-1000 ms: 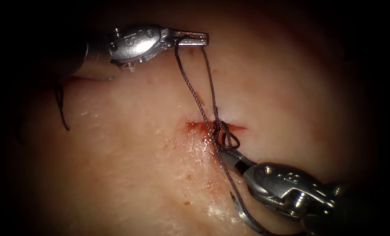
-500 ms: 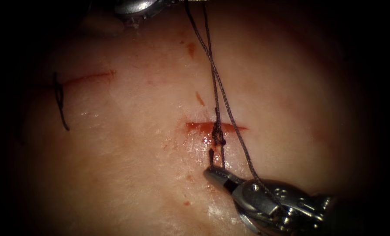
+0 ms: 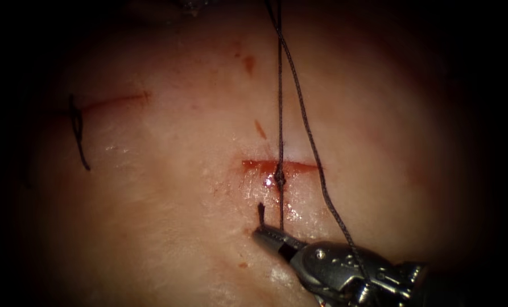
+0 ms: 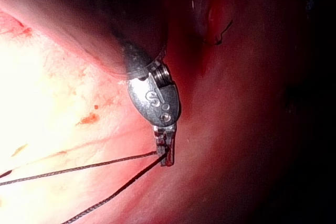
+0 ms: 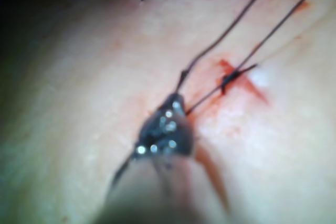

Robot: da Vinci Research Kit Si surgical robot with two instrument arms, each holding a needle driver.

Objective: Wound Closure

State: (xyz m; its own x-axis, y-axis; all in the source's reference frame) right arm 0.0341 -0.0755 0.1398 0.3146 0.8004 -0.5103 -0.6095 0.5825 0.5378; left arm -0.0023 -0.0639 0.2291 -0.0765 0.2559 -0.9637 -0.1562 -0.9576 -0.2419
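On the tissue (image 3: 168, 227) a short red cut (image 3: 299, 166) carries a small dark knot (image 3: 279, 181) at its middle. From the knot one strand of thread (image 3: 280, 85) runs straight up, taut. My left tool (image 4: 167, 153) is shut on the thread, with two strands leaving its jaws. Just below the cut, my right tool (image 3: 268, 233) is shut on the thread's short end, and a stub of tail (image 3: 260, 211) sticks up beside its tip. A second strand (image 3: 316, 165) slants from above down across the right tool's body. The knot (image 5: 227, 81) lies beyond the right tool's tip (image 5: 176, 100).
To the left, a thinner red cut (image 3: 117, 100) carries an earlier stitch with dark thread ends (image 3: 78, 133). Small red spots (image 3: 248, 62) mark the tissue above the cut. Wet, shiny tissue with red fluid lies just under the knot.
The left tool has risen past the picture's upper edge, drawing one strand taut. The right tool has slid down and to the left. The loose loops have closed into a small knot.
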